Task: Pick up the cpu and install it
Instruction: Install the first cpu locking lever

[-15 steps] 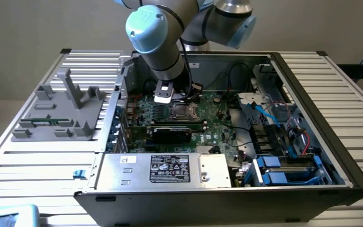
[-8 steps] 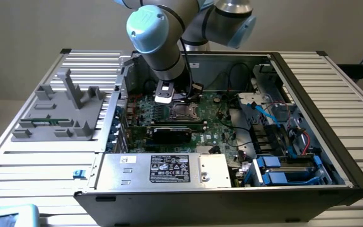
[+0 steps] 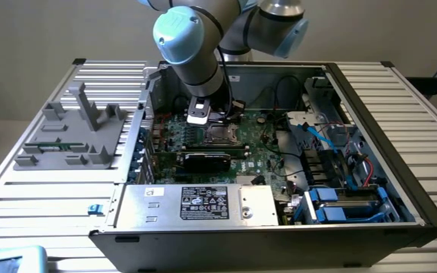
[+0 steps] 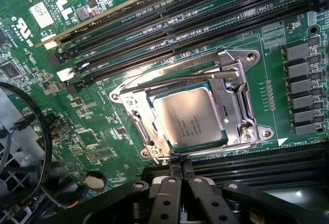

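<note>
PC case lies open on a slatted metal table. Nearest: the silver power supply box with black label at the case's front edge, blue drive bays to the exterior view's right. Behind the box, a black expansion card on the green motherboard. Beyond the card, the CPU socket, with the arm reaching down over it. Gripper hovers just above the board beside the socket, fingers pressed closed together, holding nothing. The cpu sits flat inside the socket's metal frame, silver top up, the thin retention lever lying across the frame just beside its edge. Black memory slots run alongside the socket. Farther off, on the table to the exterior view's left, a grey plastic fixture.
</note>
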### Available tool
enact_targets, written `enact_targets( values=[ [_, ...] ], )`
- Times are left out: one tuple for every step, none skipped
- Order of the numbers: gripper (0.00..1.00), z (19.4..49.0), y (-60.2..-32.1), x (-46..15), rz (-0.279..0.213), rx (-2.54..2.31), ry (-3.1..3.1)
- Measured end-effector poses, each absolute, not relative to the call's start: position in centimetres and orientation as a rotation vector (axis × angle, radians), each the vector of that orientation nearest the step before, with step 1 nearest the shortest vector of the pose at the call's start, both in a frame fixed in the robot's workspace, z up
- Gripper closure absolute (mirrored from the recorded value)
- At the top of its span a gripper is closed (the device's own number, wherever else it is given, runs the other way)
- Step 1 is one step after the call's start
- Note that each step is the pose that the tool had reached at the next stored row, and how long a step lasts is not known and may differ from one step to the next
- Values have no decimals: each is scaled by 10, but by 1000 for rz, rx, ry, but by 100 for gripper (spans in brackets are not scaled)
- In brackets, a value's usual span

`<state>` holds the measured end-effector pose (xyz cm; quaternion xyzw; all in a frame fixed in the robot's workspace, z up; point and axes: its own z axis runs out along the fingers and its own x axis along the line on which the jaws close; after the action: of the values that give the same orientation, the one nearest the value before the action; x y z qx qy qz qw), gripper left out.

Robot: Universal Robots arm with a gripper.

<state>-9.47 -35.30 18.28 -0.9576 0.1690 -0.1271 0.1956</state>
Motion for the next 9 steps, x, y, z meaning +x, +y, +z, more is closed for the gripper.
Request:
enact_targets(
  values=[
    [89, 183, -353, -95, -356, -2683, 474],
    [89, 183, -353, -95, -356, -2683, 474],
    [89, 183, -353, -95, -356, -2683, 473],
    [89, 183, -353, -95, -356, -2683, 473],
    [89, 183, -352, -95, -356, -2683, 473],
    [89, 183, -352, -95, -356, -2683, 474],
    [89, 183, -352, -95, -356, -2683, 474],
    [89, 183, -352, -95, -356, -2683, 473],
    [89, 183, -352, -95, -356, -2683, 473]
  ],
)
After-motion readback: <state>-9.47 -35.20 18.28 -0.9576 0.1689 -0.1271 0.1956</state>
